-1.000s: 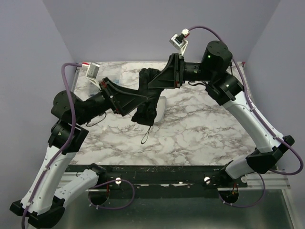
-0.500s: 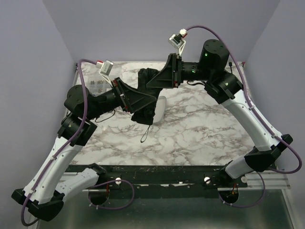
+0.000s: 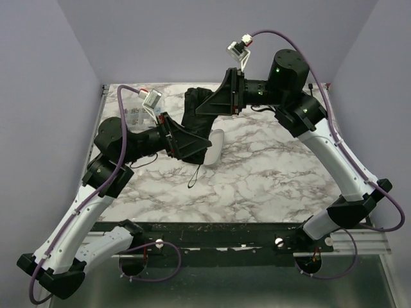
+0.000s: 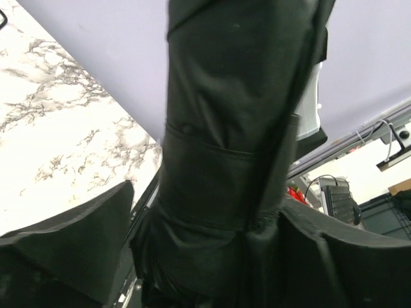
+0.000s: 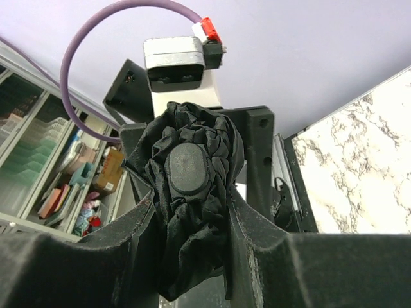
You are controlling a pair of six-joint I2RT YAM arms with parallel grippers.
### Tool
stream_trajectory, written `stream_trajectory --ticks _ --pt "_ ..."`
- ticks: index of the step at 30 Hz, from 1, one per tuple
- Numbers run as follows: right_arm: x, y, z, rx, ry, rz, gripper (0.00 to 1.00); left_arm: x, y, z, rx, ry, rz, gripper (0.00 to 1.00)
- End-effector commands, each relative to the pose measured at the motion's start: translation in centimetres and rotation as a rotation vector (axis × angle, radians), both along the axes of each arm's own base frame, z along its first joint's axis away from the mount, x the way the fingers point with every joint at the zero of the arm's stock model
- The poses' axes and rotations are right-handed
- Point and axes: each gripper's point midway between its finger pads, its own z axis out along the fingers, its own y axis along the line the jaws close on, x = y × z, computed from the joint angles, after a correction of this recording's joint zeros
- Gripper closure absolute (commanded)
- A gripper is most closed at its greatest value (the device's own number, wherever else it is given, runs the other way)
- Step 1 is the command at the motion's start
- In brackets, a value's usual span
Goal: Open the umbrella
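The black folded umbrella (image 3: pixel 193 117) hangs in the air over the back middle of the marble table (image 3: pixel 270 173), held by my right gripper. My left gripper (image 3: pixel 191 145) is closing on its lower end; in the left wrist view the dark fabric (image 4: pixel 231 128) fills the space between the fingers (image 4: pixel 77 237). My right gripper (image 3: pixel 203 106) is shut on its upper end; the right wrist view shows the bunched canopy and oval end cap (image 5: pixel 186 170) between the fingers (image 5: pixel 270 250). A thin wrist strap (image 3: pixel 194 179) dangles from the umbrella toward the table.
A cream-beige sleeve (image 3: pixel 217 146) lies on the table just right of the left gripper. A small clear box (image 3: pixel 133 116) sits at the back left. A black cable (image 3: pixel 140 160) lies under the left arm. Walls close in at the back and both sides.
My left arm has swung right and toward the front, its wrist sinking. The umbrella has shifted slightly back and stands steeper. The right gripper has barely moved.
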Motion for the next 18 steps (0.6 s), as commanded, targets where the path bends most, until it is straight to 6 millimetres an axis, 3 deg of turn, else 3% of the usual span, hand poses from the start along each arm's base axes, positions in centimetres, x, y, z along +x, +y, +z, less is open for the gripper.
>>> stream_trajectory --ticks 1,10,16,18 --pt "-0.9 -0.6 2.8 0.074 -0.044 0.009 0.99 -1.4 0.6 0.1 -0.001 -0.06 -0.018 0.3" --pt "-1.4 -0.7 2.5 0.104 -0.011 0.029 0.99 -3.4 1.3 3.3 -0.102 -0.17 -0.061 0.5" --pt "-1.8 -0.8 2.2 0.116 0.005 0.041 0.99 -3.8 1.6 4.3 -0.131 -0.165 -0.056 1.0" --pt "-2.0 -0.9 2.1 0.114 0.009 0.041 0.99 -3.6 1.7 4.5 -0.121 -0.141 -0.038 1.0"
